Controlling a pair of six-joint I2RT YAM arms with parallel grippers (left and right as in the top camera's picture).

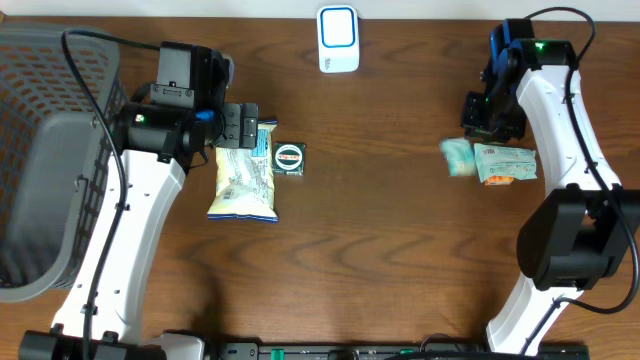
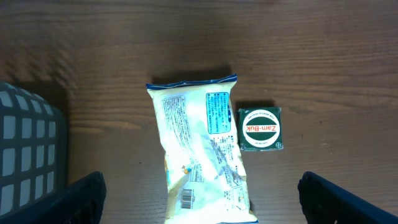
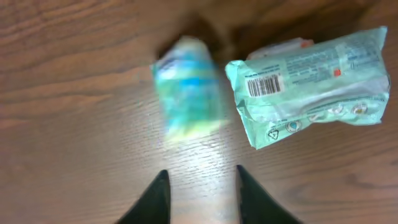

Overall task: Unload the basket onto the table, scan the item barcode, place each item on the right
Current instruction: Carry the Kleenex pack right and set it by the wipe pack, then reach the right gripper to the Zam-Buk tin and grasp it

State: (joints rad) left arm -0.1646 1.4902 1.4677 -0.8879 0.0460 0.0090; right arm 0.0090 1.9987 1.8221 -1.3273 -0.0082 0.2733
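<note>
Overhead: white snack bag (image 1: 245, 178), Zam-Buk tin (image 1: 289, 158) just beside, table (image 1: 380, 250) left half; left gripper (image 1: 238, 125) wide open above. Right gripper (image 3: 199, 186) slightly parted, empty, near teal barcoded packet (image 3: 311, 81).

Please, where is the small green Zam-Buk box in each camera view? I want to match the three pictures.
Overhead: the Zam-Buk box is left of centre, just right of the snack bag's upper end.
Left wrist: the Zam-Buk box is right of centre, beside the snack bag.
Right wrist: not in it.
Shared landmark: the white, blue-edged snack bag lying next to the box in both views.
</note>
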